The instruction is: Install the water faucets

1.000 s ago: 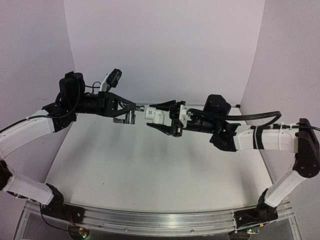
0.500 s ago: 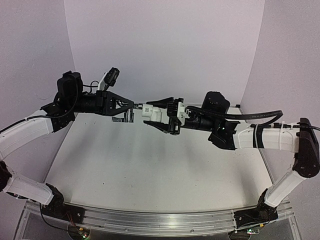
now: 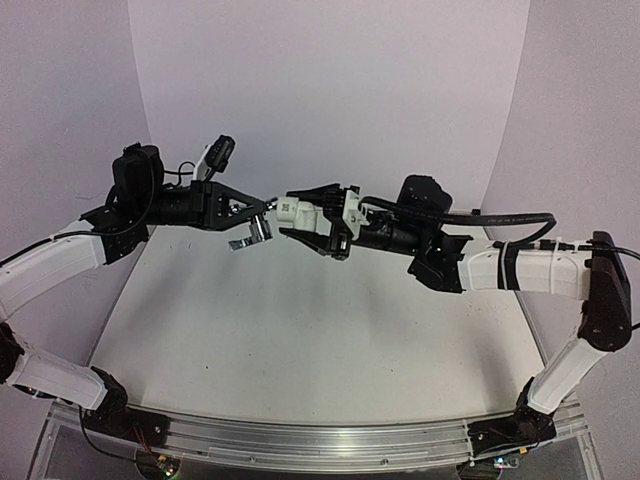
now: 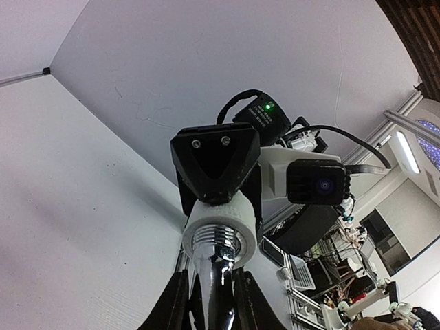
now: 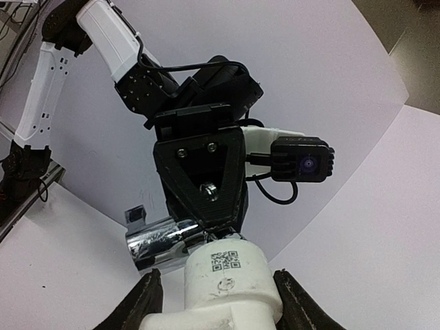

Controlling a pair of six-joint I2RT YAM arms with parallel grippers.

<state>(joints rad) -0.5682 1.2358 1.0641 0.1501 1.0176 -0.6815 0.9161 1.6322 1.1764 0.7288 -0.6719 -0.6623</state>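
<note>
The water faucet (image 3: 251, 233), a small chrome tap, is held in the air by my left gripper (image 3: 262, 206), which is shut on its body. In the left wrist view the faucet (image 4: 216, 278) rises between the dark fingers (image 4: 172, 309), and its threaded end sits in the mouth of a white plastic elbow fitting (image 4: 221, 221). My right gripper (image 3: 308, 215) is shut on that fitting (image 3: 294, 210). The right wrist view shows the fitting (image 5: 230, 278) between its fingers (image 5: 139, 306), with the faucet (image 5: 155, 240) and the left gripper (image 5: 203, 180) just beyond.
Both arms meet in mid-air above the back of the white table (image 3: 300, 330). White walls (image 3: 330, 90) close in the back and sides. An aluminium rail (image 3: 300, 440) runs along the near edge by the arm bases.
My right arm has carried the white fitting left and upward until it meets the faucet's threaded end. The left gripper has kept the faucet at about the same height. Both grips are unchanged.
</note>
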